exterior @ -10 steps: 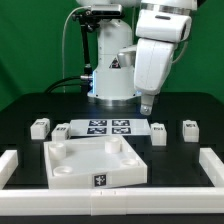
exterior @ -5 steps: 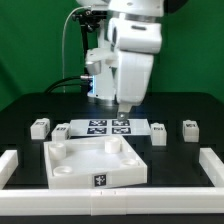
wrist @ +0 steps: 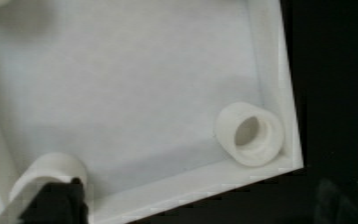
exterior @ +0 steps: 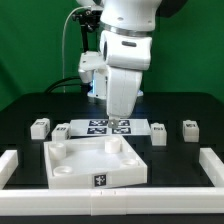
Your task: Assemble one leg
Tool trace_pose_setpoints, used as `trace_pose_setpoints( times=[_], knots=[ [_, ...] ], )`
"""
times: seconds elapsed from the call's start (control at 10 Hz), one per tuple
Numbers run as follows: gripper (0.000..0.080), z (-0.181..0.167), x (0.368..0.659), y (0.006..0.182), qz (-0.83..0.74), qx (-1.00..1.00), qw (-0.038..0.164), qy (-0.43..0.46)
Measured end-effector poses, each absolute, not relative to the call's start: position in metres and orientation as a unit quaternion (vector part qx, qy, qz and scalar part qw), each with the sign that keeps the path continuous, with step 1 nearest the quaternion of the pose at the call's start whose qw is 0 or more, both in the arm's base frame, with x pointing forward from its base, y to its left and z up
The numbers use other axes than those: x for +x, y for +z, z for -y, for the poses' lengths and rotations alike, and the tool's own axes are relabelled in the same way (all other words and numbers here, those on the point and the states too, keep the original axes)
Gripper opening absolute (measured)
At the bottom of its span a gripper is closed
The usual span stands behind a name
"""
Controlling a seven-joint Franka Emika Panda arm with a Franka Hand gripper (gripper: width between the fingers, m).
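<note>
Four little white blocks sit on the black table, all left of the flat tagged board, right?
Not quite. The exterior view shows two on its left of the marker board, the outer-left leg and inner-left leg, and two on its right, the inner-right leg and outer-right leg.

You can't make out the jaws on the gripper [exterior: 119, 117], too tiny under the arm [exterior: 128, 60]; wrist view's blurry and crops the tray [wrist: 123, 100].

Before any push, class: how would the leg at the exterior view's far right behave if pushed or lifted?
The leg looks small and blocky: probably stiff and light. Its flat faces suggest sliding, not rolling. Squat, so tipping seems unlikely.
</note>
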State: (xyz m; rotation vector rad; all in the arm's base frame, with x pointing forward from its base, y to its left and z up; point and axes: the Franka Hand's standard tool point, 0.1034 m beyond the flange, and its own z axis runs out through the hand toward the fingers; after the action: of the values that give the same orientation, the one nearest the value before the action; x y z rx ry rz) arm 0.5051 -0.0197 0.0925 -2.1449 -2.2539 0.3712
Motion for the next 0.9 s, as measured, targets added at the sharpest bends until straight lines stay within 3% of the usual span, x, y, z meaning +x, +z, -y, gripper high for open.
trace_pose_setpoints(
  times=[0.2,0.4,0.9],
  knots=[
    [0.065,0.021,0.503,0.091,0.724,-0.68,0.008,0.117],
    [0.065,0.041,0.485,0.081,0.727,-0.678,0.028,0.109],
    [0.065,0.077,0.47,0.066,0.724,-0.677,0.044,0.122]
  ],
)
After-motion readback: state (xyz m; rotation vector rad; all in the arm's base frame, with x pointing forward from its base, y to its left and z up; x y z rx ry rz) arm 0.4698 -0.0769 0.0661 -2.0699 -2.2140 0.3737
